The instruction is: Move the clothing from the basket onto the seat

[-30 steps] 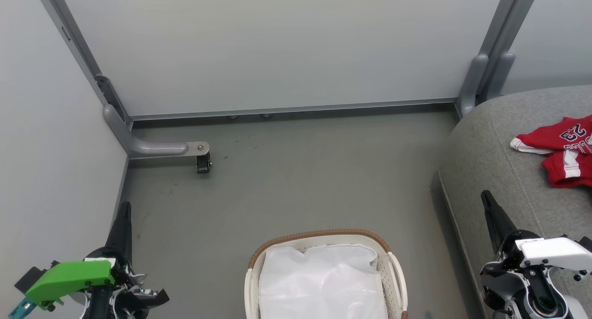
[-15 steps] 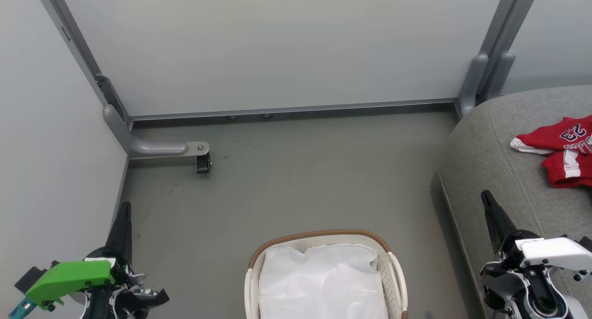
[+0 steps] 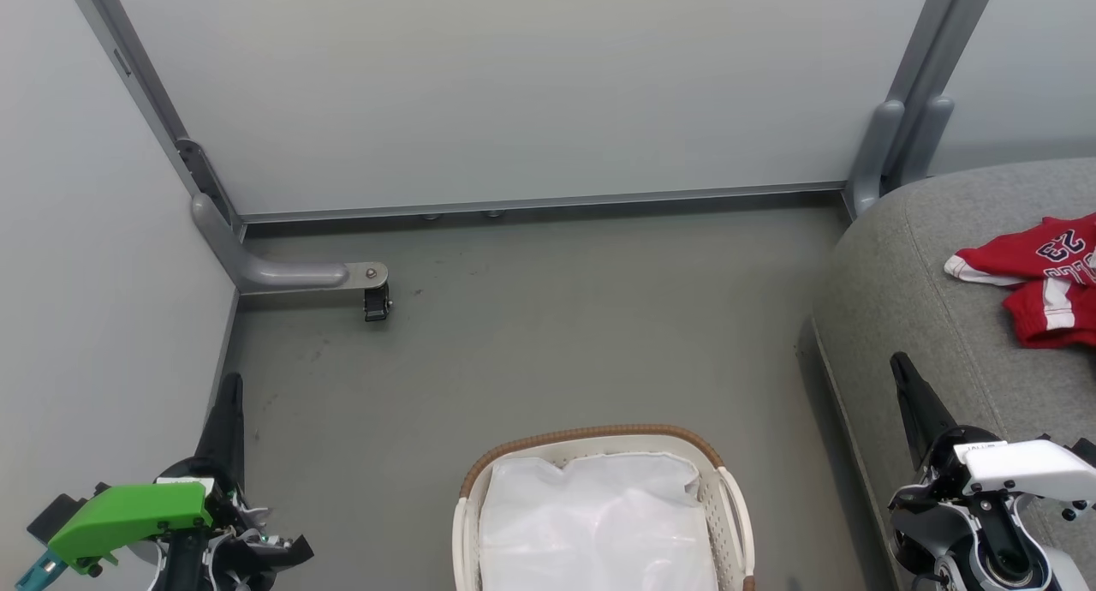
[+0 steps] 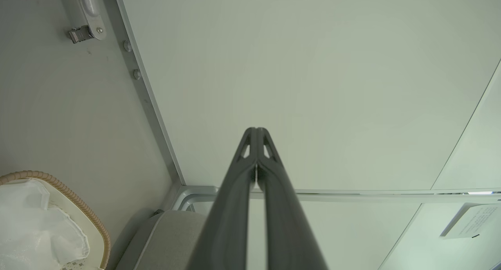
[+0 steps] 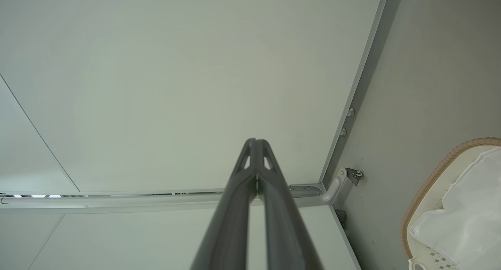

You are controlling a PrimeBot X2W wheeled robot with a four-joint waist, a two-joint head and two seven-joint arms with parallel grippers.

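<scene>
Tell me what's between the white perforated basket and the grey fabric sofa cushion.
Only grey floor, bare in the head view, between the white perforated basket and grey fabric cushion.

The grey floor (image 3: 556, 343) carries the white, brown-rimmed basket (image 3: 591, 435) at the near edge and the grey seat (image 3: 899, 308) at the right, apart from it; on the seat lies red clothing (image 3: 1019, 257), 1 piece numbered 23

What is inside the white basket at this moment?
Inside the basket lies a crumpled white liner, with no garment on it. Anything beneath the liner is covered, and the basket's near end is cut off by the picture's edge.
</scene>
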